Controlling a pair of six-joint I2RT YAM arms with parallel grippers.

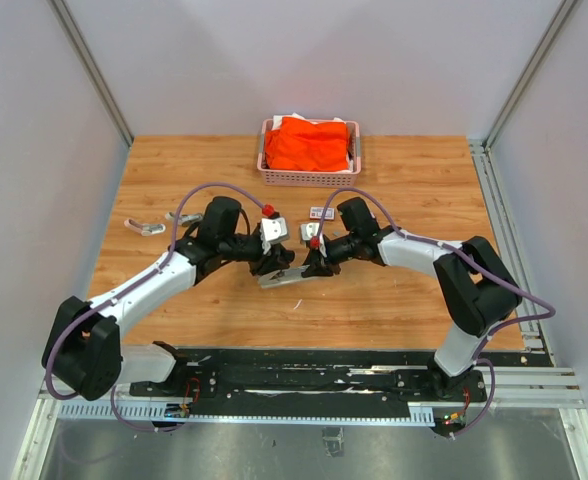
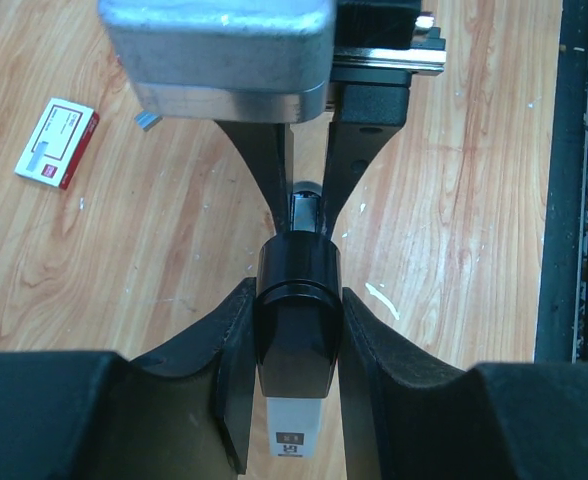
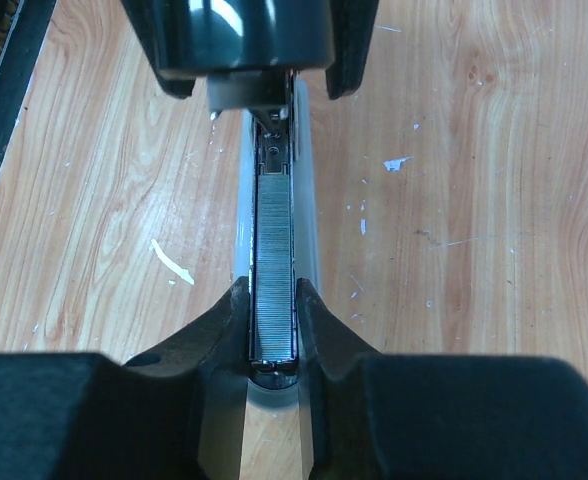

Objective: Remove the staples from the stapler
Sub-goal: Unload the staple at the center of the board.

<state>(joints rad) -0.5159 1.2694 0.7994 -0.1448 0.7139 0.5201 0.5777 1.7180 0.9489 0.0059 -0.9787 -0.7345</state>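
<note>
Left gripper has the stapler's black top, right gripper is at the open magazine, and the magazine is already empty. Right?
Not quite: the magazine is not empty. The right wrist view shows a strip of staples lying in it, between the right gripper's fingers. The rest holds: the left gripper clamps the black top of the stapler.

Between the left jaws the stapler (image 2: 296,310) shows glossy black, with a white label printed dark at its near end; between the right jaws the staples (image 3: 274,270) run as a silvery-grey strip, finely ribbed crosswise; both pairs of jaws are matt black; the tabletop (image 3: 474,200) beneath is pale honey wood, wavy-grained, flecked white; left of the left jaws lies a white box (image 2: 56,143) edged in red.
</note>
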